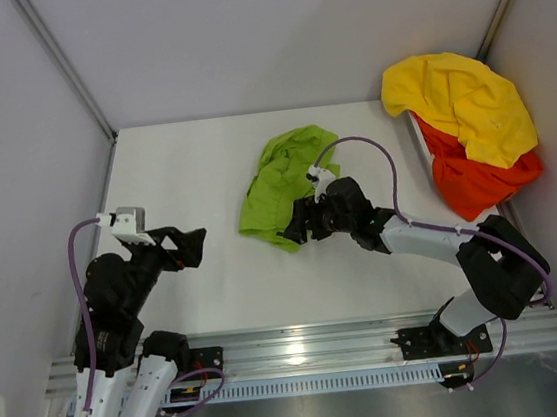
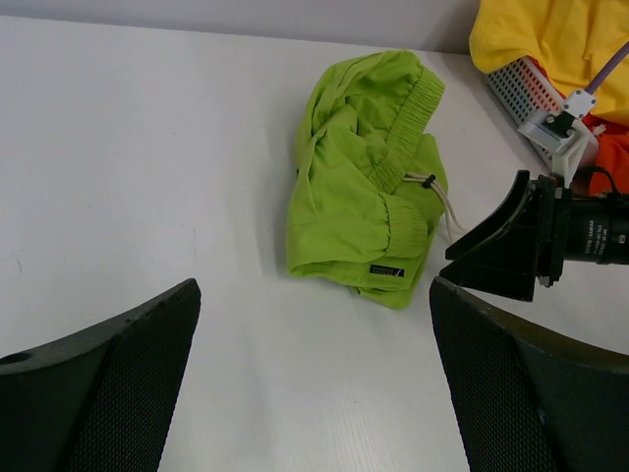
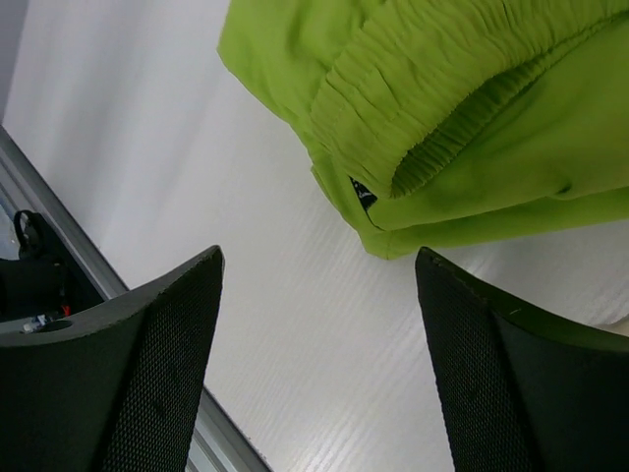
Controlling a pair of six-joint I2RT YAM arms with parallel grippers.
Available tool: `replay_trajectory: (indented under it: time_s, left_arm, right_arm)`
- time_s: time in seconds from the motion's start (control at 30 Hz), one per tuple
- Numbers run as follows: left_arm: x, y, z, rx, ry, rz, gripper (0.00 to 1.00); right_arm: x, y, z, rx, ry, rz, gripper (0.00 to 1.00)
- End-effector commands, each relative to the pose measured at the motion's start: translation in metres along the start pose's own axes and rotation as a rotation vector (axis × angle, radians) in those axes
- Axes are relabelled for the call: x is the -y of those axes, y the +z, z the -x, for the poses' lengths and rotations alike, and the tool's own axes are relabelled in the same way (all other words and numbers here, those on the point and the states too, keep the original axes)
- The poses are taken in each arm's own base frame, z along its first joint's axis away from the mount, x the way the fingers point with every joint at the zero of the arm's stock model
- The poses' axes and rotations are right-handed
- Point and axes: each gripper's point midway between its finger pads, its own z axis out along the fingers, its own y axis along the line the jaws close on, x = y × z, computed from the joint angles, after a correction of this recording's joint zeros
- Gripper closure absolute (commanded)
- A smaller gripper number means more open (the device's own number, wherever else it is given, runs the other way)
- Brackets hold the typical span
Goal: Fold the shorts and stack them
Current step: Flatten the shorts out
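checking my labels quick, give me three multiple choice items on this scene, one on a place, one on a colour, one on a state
1. Where do the crumpled lime-green cloth shorts lie?
A) on the floor
B) on the white table
C) draped over an arm

2. What colour is the top cloth in the far-right pile?
A) blue
B) black
C) yellow

3. How is the right claw?
A) open, holding nothing
B) shut on the shorts
C) out of view

Answers:
1 B, bare tabletop shows all around them.
2 C, it is yellow and drapes over the orange-red cloth.
3 A, its fingers stand apart beside the shorts.
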Motion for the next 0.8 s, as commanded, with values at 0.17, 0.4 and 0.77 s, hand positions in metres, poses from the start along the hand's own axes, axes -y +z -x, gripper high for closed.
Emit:
replay_trajectory:
  time_s: [0.17, 0.4, 0.77]
  left_arm:
    - [0.006, 0.002, 0.008, 0.024, 0.017, -0.033, 0.01]
    - [0.007, 0.004, 0.006, 0.012, 0.016, -0.038, 0.01]
    - [0.012, 0.010, 0.001, -0.022, 0.019, -0.070, 0.01]
  right_arm:
    - [-0.013, 0.007, 0.036, 0.120, -0.007, 0.080, 0.20]
    - [-0.009, 0.031, 0.042, 0.107, -0.020, 0.097, 0.21]
    - [-0.043, 0.001, 0.076, 0.160, -0.029, 0.156, 0.97]
